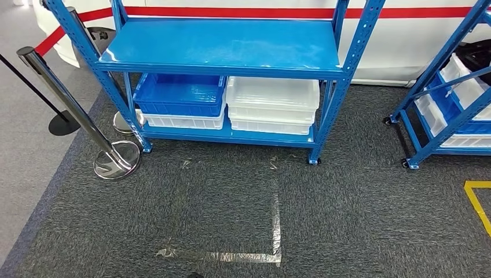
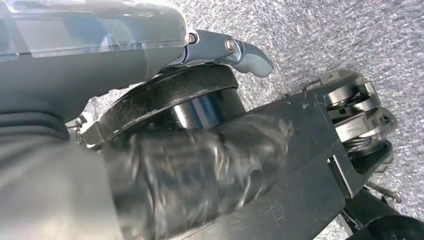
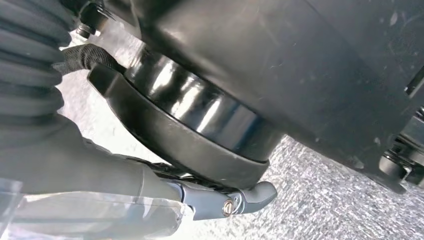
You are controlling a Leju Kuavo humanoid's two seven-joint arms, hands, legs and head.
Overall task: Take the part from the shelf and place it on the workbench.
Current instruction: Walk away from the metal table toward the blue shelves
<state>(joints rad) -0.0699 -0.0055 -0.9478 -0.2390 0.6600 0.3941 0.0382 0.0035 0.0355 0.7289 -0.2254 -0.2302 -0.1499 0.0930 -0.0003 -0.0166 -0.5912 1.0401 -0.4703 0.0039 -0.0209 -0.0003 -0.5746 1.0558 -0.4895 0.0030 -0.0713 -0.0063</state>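
Carpet [image 1: 231,197] is lying open before the blue shelf [image 1: 220,43], whose edge is facing the robot. Left hand [image 2: 220,50] and right hand [image 3: 225,200] are hanging over carpet; their fingers' spread possibly cannot be told. Bins [image 1: 272,104] are sitting underneath.

The right hand [image 3: 150,200] comes in as a grey ribbed cover and a thick grey thumb ending in a rounded tip [image 3: 257,192], a small screw beside it. The thumb lies extended with nothing on it (whether the darker fingers are curled or spread cannot be told). Beyond it lies speckled grey carpet [image 3: 325,200]. The hand hangs over this floor, touching nothing that can be made out.
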